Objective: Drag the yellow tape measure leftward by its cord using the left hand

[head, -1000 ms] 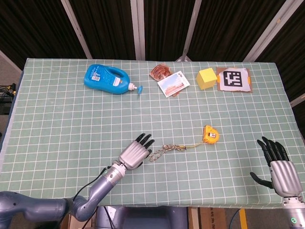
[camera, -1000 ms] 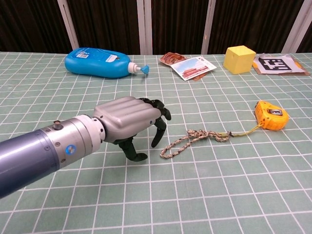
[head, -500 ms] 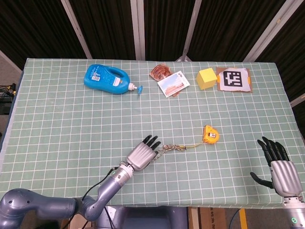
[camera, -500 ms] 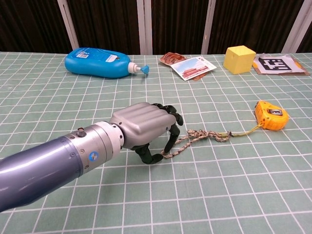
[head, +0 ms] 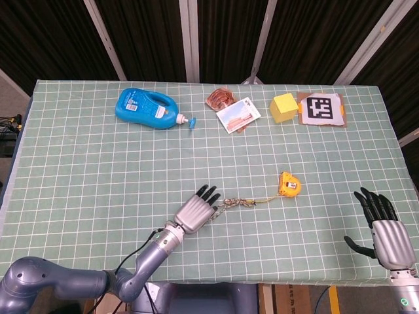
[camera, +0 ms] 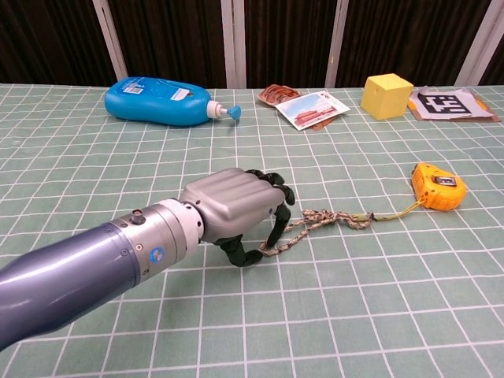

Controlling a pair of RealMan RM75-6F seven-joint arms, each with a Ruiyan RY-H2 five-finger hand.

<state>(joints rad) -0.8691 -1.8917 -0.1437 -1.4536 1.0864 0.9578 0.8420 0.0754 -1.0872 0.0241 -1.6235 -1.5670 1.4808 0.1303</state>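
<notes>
Left hand sits at the near end of the braided cord, fingers curled down over the cord's loop, thumb underneath. Whether the cord is actually pinched cannot be told; fingertips touch or nearly touch it. Yellow tape measure lies well beyond the fingertips, at the cord's far end, cord slack between. Judgement: reach is done, grasp is in hand, the drag not yet begun.

Right hand rests off to the side, fingers apart, holding nothing.

Versus one second ago: the left hand was short of the cord with fingers clear of it; now over the loop. From half a second ago, almost no change. Tape measure unmoved throughout.
</notes>
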